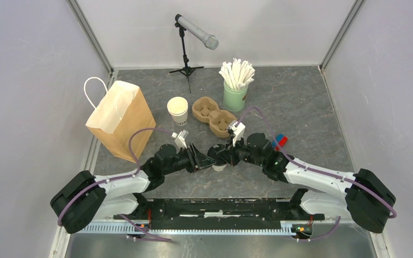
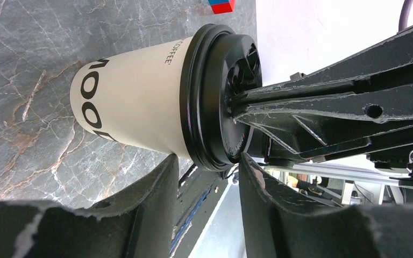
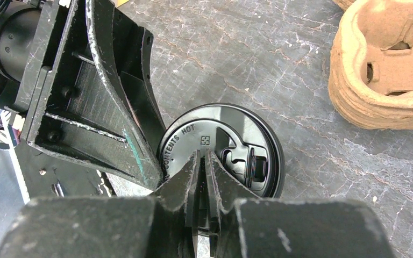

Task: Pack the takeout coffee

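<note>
The takeout coffee (image 2: 134, 102), a white paper cup with dark print and a black lid (image 3: 236, 150), stands on the table between both grippers; in the top view only a sliver of it (image 1: 220, 167) shows. My right gripper (image 3: 201, 157) is shut, and its tips rest on top of the lid; it also shows in the top view (image 1: 220, 153). My left gripper (image 2: 207, 164) is open and straddles the lid's rim. One of its fingers (image 2: 164, 177) is against the cup wall, the other by the lid's top. It also shows in the top view (image 1: 201, 159).
A brown paper bag (image 1: 119, 119) stands at the left. A lidless white cup (image 1: 177, 110), a brown pulp cup carrier (image 1: 215, 115) and a green holder of white sticks (image 1: 236, 88) sit behind. A red-and-blue block (image 1: 281, 141) lies to the right, and a microphone stand (image 1: 187, 59) is at the back.
</note>
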Robot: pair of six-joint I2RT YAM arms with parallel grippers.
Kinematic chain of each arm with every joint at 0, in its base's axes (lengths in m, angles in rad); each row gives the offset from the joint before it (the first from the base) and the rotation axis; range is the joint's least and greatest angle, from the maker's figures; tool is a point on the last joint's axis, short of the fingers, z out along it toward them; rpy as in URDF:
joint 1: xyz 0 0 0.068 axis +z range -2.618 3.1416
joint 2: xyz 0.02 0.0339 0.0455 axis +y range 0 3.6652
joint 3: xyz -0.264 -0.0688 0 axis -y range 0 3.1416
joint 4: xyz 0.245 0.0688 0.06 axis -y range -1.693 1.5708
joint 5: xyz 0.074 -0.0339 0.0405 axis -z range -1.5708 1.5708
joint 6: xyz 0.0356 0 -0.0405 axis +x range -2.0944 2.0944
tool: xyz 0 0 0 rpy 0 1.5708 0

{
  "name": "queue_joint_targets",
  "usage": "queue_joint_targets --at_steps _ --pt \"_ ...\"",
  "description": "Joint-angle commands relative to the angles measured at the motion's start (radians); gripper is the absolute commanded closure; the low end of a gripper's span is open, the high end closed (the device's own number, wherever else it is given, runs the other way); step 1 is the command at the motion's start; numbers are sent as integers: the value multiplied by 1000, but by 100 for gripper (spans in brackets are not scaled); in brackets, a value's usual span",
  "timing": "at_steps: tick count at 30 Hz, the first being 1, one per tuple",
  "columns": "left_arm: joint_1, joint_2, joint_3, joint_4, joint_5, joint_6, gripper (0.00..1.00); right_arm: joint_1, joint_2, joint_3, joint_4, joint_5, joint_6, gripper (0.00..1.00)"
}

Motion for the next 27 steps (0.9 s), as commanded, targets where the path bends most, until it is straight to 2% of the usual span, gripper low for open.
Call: queue_joint_targets --at_steps 1,5,10,13,17,22,27 --pt "1 5 2 -175 -135 41 55 4 33 -71 -138 4 -1 88" --pt "1 13 2 -227 -159 64 57 3 27 -101 -116 7 5 88" --pt "2 6 8 -207 -133 59 58 2 36 -95 -114 1 7 88" --pt "1 -44 35 -218 -107 58 50 1 35 -44 -143 -4 1 87" --pt "1 -122 109 -346 -128 113 40 -2 17 81 -217 -19 -19 85" --pt "2 -164 172 -461 -181 185 35 -11 -21 218 -331 36 -60 79" --pt "2 -137 220 -481 -179 246 33 -38 -61 245 -381 83 -86 73"
